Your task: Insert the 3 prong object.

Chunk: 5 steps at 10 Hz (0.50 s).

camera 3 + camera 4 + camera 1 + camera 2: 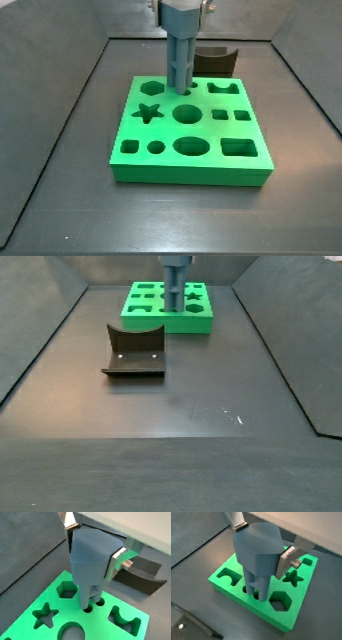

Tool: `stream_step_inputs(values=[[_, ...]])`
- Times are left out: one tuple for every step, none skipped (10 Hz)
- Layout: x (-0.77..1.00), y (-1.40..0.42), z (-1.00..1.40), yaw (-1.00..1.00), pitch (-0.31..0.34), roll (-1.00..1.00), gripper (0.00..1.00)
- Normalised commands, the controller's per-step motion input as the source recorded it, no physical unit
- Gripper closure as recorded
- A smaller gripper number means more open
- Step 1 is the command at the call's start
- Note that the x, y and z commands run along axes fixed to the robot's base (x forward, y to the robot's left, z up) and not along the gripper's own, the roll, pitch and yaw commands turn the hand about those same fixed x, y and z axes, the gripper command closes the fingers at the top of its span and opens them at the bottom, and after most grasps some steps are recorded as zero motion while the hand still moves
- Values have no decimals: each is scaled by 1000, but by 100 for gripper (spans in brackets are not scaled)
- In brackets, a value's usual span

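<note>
Your gripper (92,549) was clamped on the 3 prong object (90,559), silver fingers (117,561) pressed to its flat sides, hanging over the back of the green block (201,160).

The grey-blue piece stood upright between the jaws. Its prongs (256,589) pointed straight down, tips just above the block's top, off to the hexagon side of the small round holes (99,603).

Risks, as I judged them:
- Prongs slightly off the holes: pushing down would jam them on the block's top face.
- Piece tilting in the grip: one prong binds.
- Releasing early: it tips out.

The fixture (134,353) sat well apart, no concern.
</note>
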Motion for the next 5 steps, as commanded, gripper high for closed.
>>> stream_step_inputs(values=[[237, 0, -303, -209, 0, -146, 100], [446, 0, -474, 0, 0, -63, 100], [446, 0, -500, 26, 9, -70, 100], [386, 0, -480, 0, 11, -103, 100], [269, 6, -460, 0, 0, -64, 100]])
